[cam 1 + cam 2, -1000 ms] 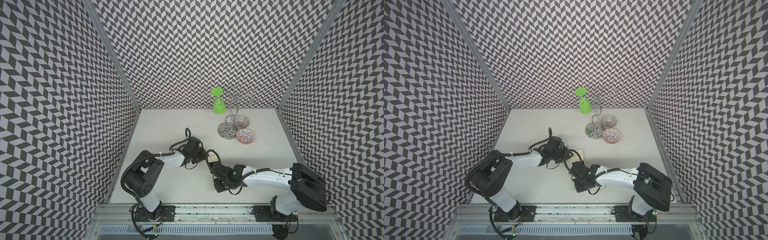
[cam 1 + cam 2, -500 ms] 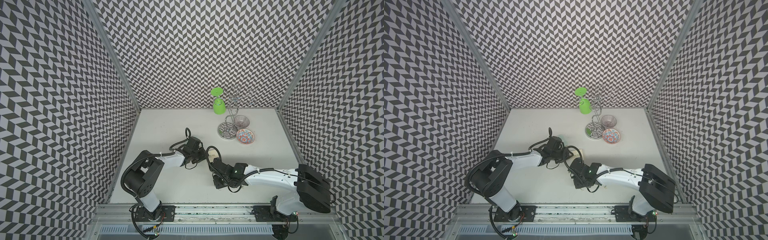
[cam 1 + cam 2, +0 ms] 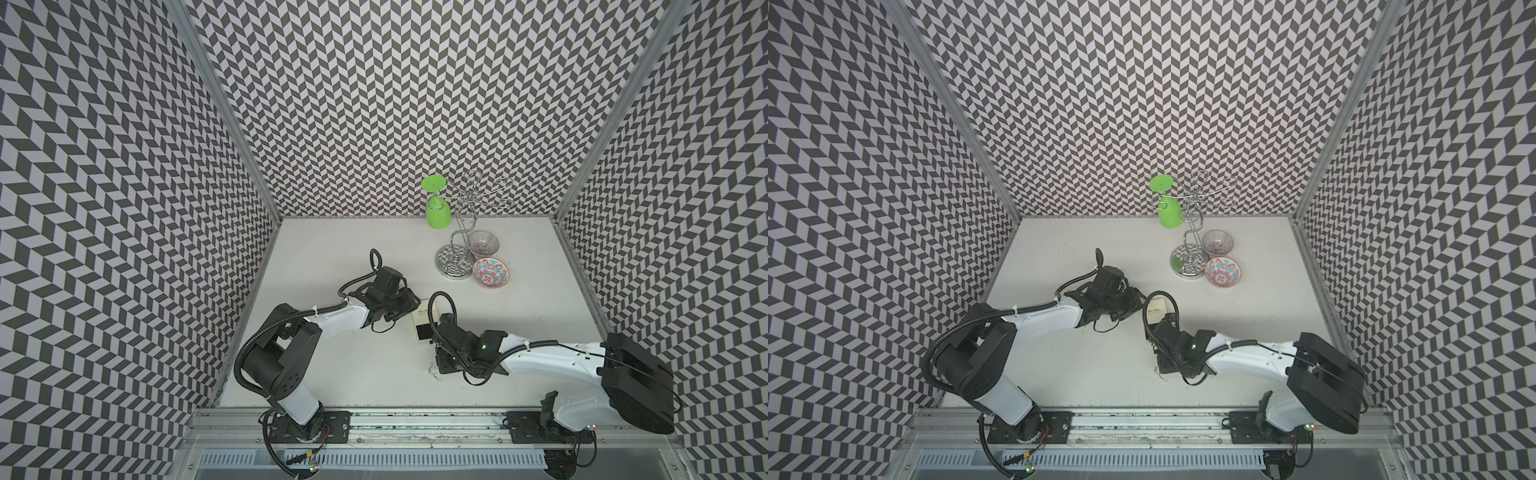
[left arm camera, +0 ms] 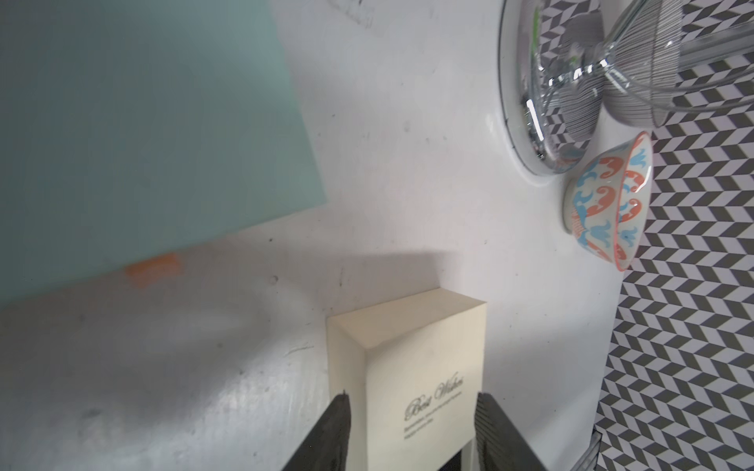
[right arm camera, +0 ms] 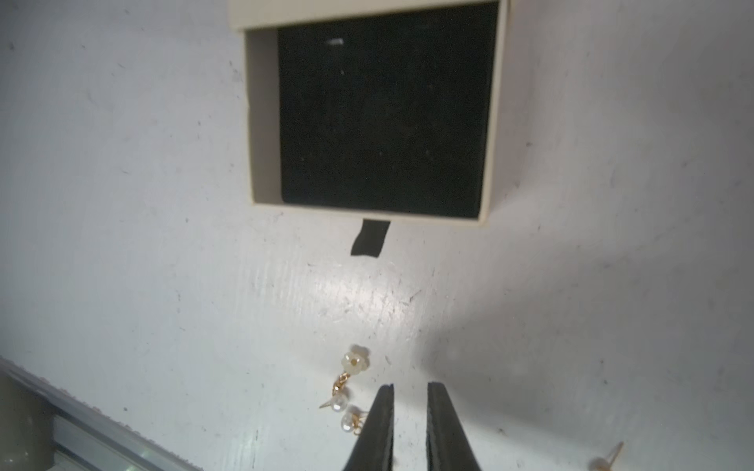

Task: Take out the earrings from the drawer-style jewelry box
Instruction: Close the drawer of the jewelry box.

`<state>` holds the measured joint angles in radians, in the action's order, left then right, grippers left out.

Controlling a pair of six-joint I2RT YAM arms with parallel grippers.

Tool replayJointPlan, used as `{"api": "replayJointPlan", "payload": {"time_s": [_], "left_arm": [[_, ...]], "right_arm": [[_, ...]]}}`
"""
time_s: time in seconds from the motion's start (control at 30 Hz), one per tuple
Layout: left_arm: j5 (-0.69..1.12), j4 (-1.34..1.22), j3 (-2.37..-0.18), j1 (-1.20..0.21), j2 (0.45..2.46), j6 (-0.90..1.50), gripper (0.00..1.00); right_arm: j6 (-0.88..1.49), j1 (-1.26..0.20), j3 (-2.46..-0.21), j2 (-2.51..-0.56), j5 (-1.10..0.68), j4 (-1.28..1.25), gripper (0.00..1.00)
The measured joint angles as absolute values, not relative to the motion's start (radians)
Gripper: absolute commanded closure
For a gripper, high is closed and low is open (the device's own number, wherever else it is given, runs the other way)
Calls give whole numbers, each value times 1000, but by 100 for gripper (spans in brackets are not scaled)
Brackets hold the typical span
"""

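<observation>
Right gripper point(image 5: 410, 387) low over the table point(image 5: 122, 265), jaws a narrow slit apart, nothing between them. Just beside its fingertip point(image 5: 383, 407), 2 of the earrings point(image 5: 355, 361), a flower-and-pearl drop and a pearl stud, lying on bare table. A 3rd stud point(image 5: 608, 458) off to the other side. Farther out, the drawer point(image 5: 261, 122) pulled out of its sleeve, black lining point(image 5: 383, 114) bare apart from 1 tiny pale glint near the sleeve, too small to name. Left gripper point(image 4: 414, 395) astride the cream sleeve point(image 4: 424, 354), 1 finger at each side. Impossible to tell whether pressing or just clear.

Judged nearly done: drawer open, 3 earrings out, only that glint left to check.

Seen only by the right wrist: earring shapes. In both top views, earrings no more than a glinting speck point(image 3: 434, 372) beside the right arm. Seen only by the left wrist: "Best Wishes" lettering on the sleeve, and the patterned bowl point(image 4: 608, 200) side-on.
</observation>
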<state>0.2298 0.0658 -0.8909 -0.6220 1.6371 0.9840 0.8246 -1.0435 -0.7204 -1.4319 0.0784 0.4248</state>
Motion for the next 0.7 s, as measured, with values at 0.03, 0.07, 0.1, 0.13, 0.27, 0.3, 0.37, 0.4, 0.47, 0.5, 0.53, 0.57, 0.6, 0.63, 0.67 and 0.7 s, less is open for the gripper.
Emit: {"api": "replayJointPlan", "payload": {"time_s": [0.03, 0.07, 0.1, 0.13, 0.27, 0.3, 0.37, 0.4, 0.47, 0.5, 0.53, 0.57, 0.6, 0.63, 0.67, 0.7], "left_arm": [[223, 76, -903, -619, 1637, 986, 51], [218, 84, -912, -616, 1639, 988, 53], [214, 97, -925, -612, 1645, 988, 56], [210, 111, -943, -608, 1660, 987, 57], [194, 167, -1036, -595, 1763, 978, 59], [188, 178, -1058, -593, 1794, 973, 59], [179, 199, -1081, -590, 1836, 965, 59], [176, 206, -1084, -588, 1851, 960, 59], [175, 212, -1088, -588, 1863, 956, 59], [173, 213, -1092, -588, 1864, 954, 59], [173, 212, -1093, -589, 1865, 950, 59], [173, 213, -1093, -589, 1866, 947, 59], [174, 213, -1092, -590, 1866, 943, 59], [173, 213, -1092, -590, 1866, 941, 59], [174, 211, -1091, -591, 1866, 939, 59], [174, 210, -1089, -592, 1866, 939, 60]], "right_arm": [[825, -1041, -720, -1432, 78, 411, 83], [828, -1037, -720, -1433, 78, 398, 83], [830, -1035, -719, -1433, 78, 383, 83], [832, -1033, -717, -1433, 78, 372, 83], [840, -1025, -700, -1438, 75, 330, 85], [841, -1023, -696, -1441, 73, 323, 85], [842, -1017, -690, -1450, 70, 309, 85], [842, -1013, -690, -1455, 70, 306, 85], [842, -1005, -690, -1464, 68, 297, 85], [842, -1001, -690, -1468, 68, 291, 85], [842, -997, -690, -1473, 67, 284, 85], [841, -993, -690, -1478, 66, 280, 85], [839, -990, -690, -1485, 65, 275, 85], [839, -985, -691, -1493, 64, 270, 85], [837, -983, -691, -1500, 64, 264, 85], [834, -980, -693, -1509, 64, 258, 85]]}}
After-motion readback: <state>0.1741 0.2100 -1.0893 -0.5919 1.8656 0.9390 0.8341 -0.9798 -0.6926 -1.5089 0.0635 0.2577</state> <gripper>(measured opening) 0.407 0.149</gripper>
